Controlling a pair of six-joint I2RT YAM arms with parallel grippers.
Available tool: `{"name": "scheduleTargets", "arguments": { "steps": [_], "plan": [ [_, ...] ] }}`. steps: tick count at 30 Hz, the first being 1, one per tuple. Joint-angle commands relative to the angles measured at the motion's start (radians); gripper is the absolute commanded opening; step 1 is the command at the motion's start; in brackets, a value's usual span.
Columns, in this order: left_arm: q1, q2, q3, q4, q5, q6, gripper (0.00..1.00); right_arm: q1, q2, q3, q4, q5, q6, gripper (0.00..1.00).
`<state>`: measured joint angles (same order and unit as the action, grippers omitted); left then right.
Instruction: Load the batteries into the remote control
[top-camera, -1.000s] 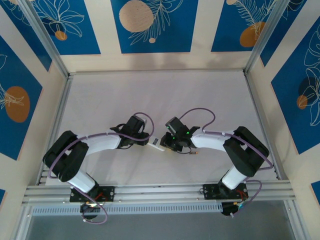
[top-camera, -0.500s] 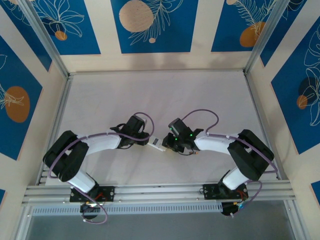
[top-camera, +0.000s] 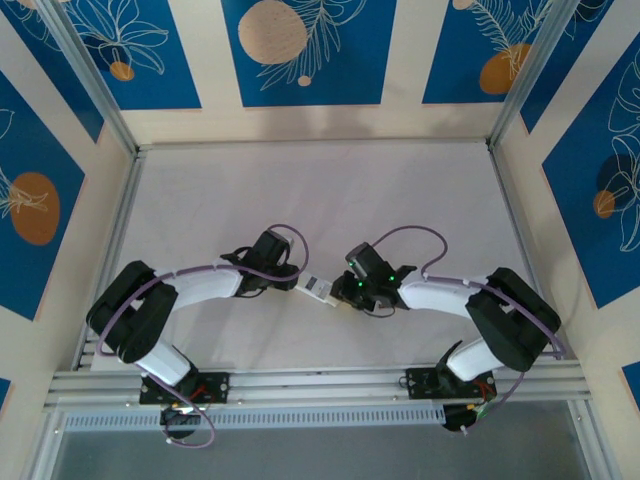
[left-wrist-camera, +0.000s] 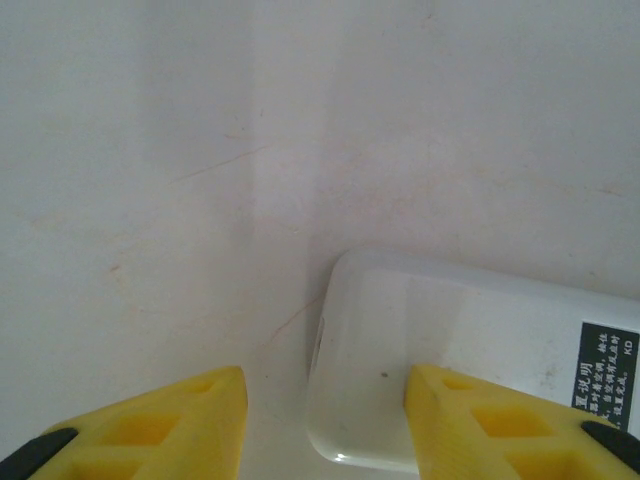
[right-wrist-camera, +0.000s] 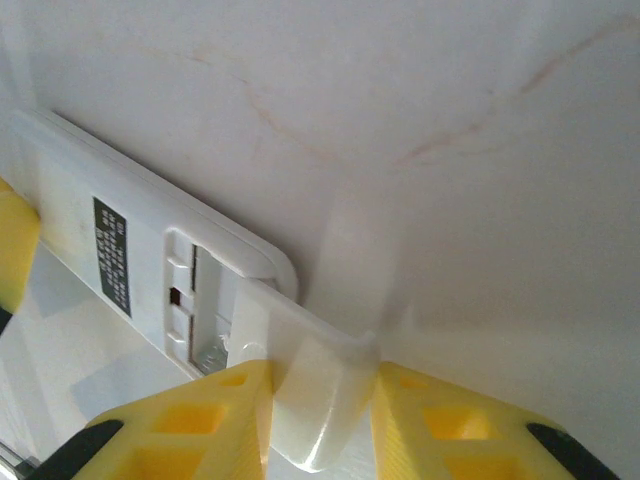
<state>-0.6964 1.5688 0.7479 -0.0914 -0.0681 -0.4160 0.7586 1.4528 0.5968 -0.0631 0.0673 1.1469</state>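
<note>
Left arm folded low, left gripper (left-wrist-camera: 325, 385) part-open over flat white rectangular plastic remote control (left-wrist-camera: 450, 340), near centre | right gripper (right-wrist-camera: 322, 370) clamps small white plastic cover (right-wrist-camera: 320, 415) beside it | right wrist has shifted right, nearer.

The only writing is on the remote control (left-wrist-camera: 440, 350). On its white back there is a small black label (left-wrist-camera: 608, 365) with white print. In the left wrist view the label is cut by the edge of the picture; it shows some short lines of Chinese characters and the letters "KD" at its right side. In the right wrist view the same label (right-wrist-camera: 112, 255) is seen at a slant, and its print is too small to read.
</note>
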Motion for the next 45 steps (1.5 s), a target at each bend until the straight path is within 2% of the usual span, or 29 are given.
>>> {"name": "scheduleTargets", "arguments": {
  "steps": [1, 10, 18, 30, 32, 34, 40, 43, 45],
  "plan": [
    [-0.009, 0.036, 0.003, -0.078, -0.025, 0.006, 0.46, -0.002, -0.019, -0.041, -0.051, -0.008, 0.017, 0.32],
    [-0.009, 0.036, 0.014, -0.094, -0.038, 0.013, 0.47, -0.007, -0.049, -0.078, -0.057, 0.000, 0.022, 0.34],
    [-0.005, 0.047, 0.055, -0.158, -0.187, 0.050, 0.47, -0.004, -0.091, -0.058, -0.074, 0.008, -0.010, 0.37],
    [0.000, 0.020, 0.070, -0.161, -0.150, 0.039, 0.51, 0.031, -0.070, 0.027, -0.104, 0.017, -0.052, 0.38],
    [0.000, -0.003, 0.077, -0.166, -0.130, 0.033, 0.54, 0.035, -0.078, 0.044, -0.124, 0.025, -0.068, 0.39],
    [-0.001, -0.033, 0.084, -0.172, -0.112, 0.028, 0.60, 0.036, -0.095, 0.073, -0.173, 0.043, -0.092, 0.43],
    [-0.001, -0.164, 0.086, -0.167, -0.018, 0.012, 0.88, 0.010, -0.171, 0.148, -0.352, 0.140, -0.206, 0.50],
    [-0.002, -0.232, 0.073, -0.168, 0.003, -0.007, 0.90, -0.038, -0.219, 0.149, -0.396, 0.154, -0.265, 0.49],
    [-0.003, -0.279, 0.049, -0.158, 0.015, -0.024, 0.93, -0.108, -0.238, 0.150, -0.435, 0.117, -0.288, 0.47]
  ]
}}
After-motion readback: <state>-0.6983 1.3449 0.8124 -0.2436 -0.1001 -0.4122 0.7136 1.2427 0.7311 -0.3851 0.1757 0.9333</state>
